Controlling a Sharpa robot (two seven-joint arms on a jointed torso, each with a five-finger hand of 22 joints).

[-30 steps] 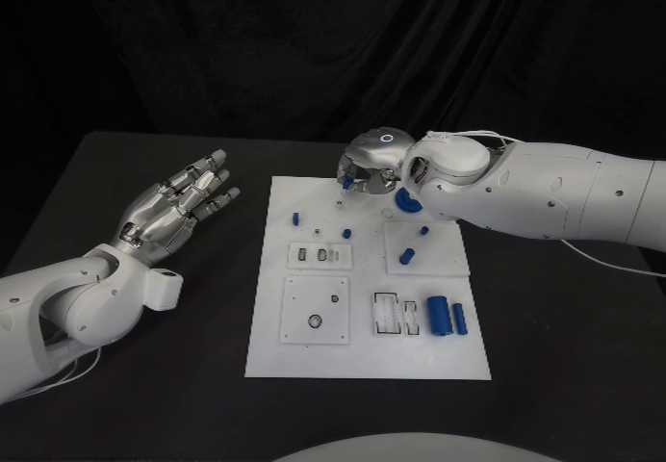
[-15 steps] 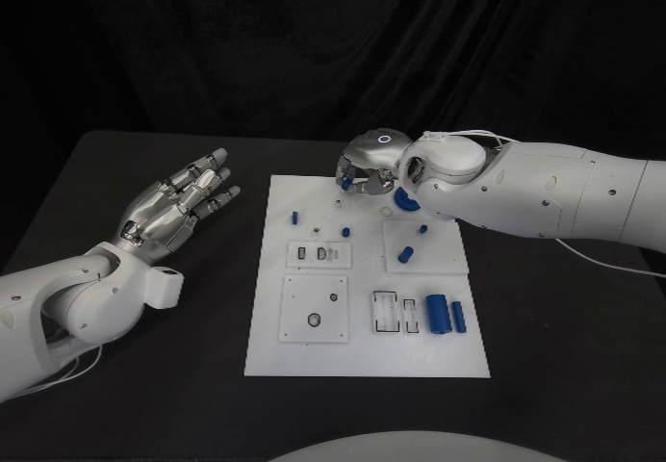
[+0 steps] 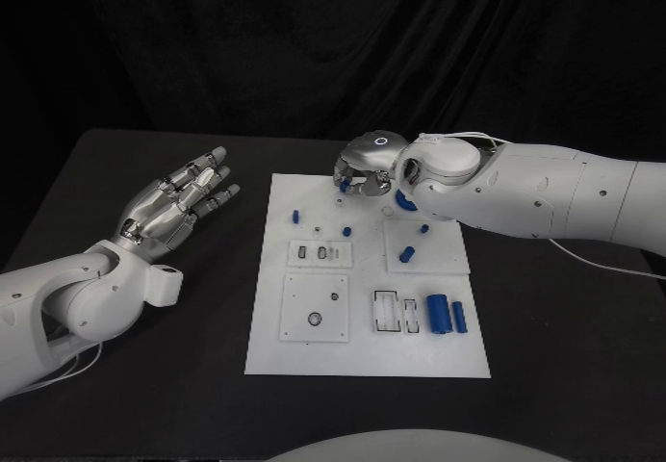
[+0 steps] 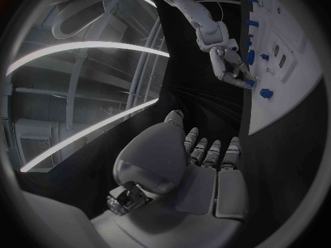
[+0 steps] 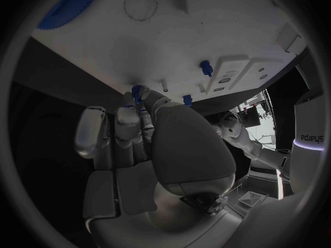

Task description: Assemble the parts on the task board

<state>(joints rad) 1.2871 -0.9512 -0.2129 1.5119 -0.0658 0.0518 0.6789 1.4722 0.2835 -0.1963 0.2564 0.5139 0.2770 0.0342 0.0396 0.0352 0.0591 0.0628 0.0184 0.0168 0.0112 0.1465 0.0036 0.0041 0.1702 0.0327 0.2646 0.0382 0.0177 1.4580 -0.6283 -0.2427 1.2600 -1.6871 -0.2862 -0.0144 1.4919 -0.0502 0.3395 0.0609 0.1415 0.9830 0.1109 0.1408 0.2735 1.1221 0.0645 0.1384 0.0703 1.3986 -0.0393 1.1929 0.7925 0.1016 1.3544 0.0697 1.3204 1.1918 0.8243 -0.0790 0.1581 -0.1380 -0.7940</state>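
The white task board (image 3: 364, 339) lies in the middle of the black table. My right hand (image 3: 370, 167) hovers over its far edge, and its fingertips pinch a small blue part (image 3: 343, 181), which the right wrist view shows at the tips (image 5: 137, 93) of that hand (image 5: 148, 149). A blue gear (image 3: 405, 200) lies just beside that hand. Blue pegs (image 3: 294, 217) (image 3: 347, 232) (image 3: 407, 255) stand on the board, and two blue cylinders (image 3: 437, 314) lie near its right edge. My left hand (image 3: 178, 204) is held open left of the board, fingers spread and holding nothing.
White inset plates with slots (image 3: 317, 254) (image 3: 315, 310) (image 3: 396, 313) sit on the board. Bare black table (image 3: 153, 385) surrounds it. The left wrist view shows my left hand (image 4: 190, 165) and, beyond it, the right hand (image 4: 231, 66) at the board's edge (image 4: 283, 110).
My right hand has edged slightly left along the board's far edge with the small blue part. The left hand has stayed where it was.
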